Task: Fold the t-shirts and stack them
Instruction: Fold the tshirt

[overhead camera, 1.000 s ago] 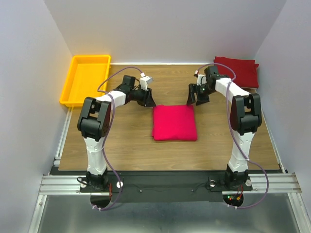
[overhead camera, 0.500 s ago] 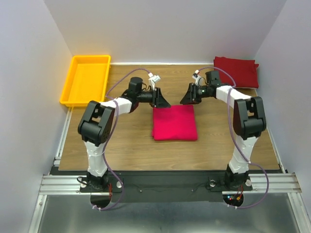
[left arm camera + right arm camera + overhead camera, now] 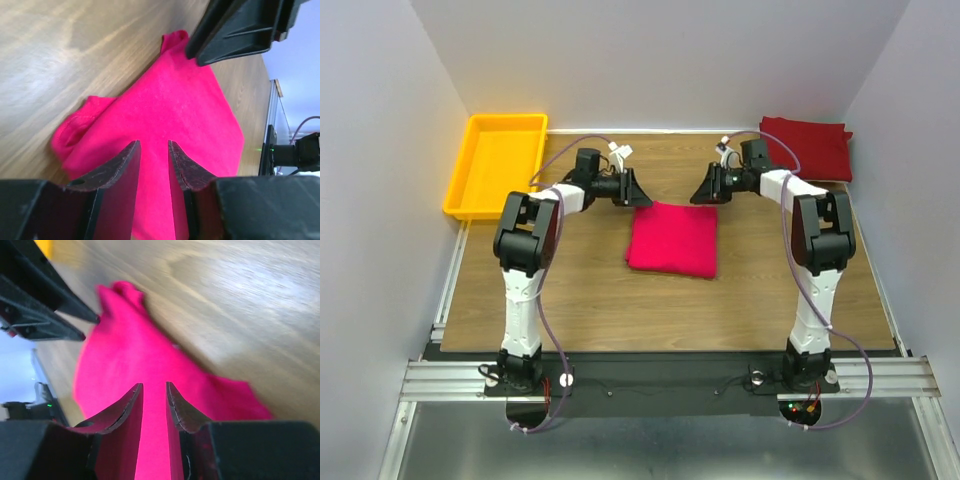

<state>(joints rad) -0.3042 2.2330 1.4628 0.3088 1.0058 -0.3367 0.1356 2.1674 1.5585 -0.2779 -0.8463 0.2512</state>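
Note:
The bright magenta-pink t-shirt (image 3: 672, 240) lies folded in a rough square mid-table, slightly turned. My left gripper (image 3: 638, 197) is at its far left corner and my right gripper (image 3: 704, 195) at its far right corner. The left is still part open; the right is nearly closed, pinching the shirt's far edge. In the left wrist view the jaws (image 3: 152, 143) stand a narrow gap apart with pink cloth (image 3: 195, 100) between them. The right wrist view (image 3: 154, 385) shows the same over the shirt (image 3: 130, 350). The crimson red t-shirt (image 3: 807, 146) lies folded at the back right corner.
A yellow plastic tray (image 3: 470, 190) stands at the back left, partly off the table's edge. White walls close in the back and both sides. Bare wood shows in front of the magenta shirt.
Both grippers have drawn back toward the far side. The magenta shirt has slid back with them and turned slightly.

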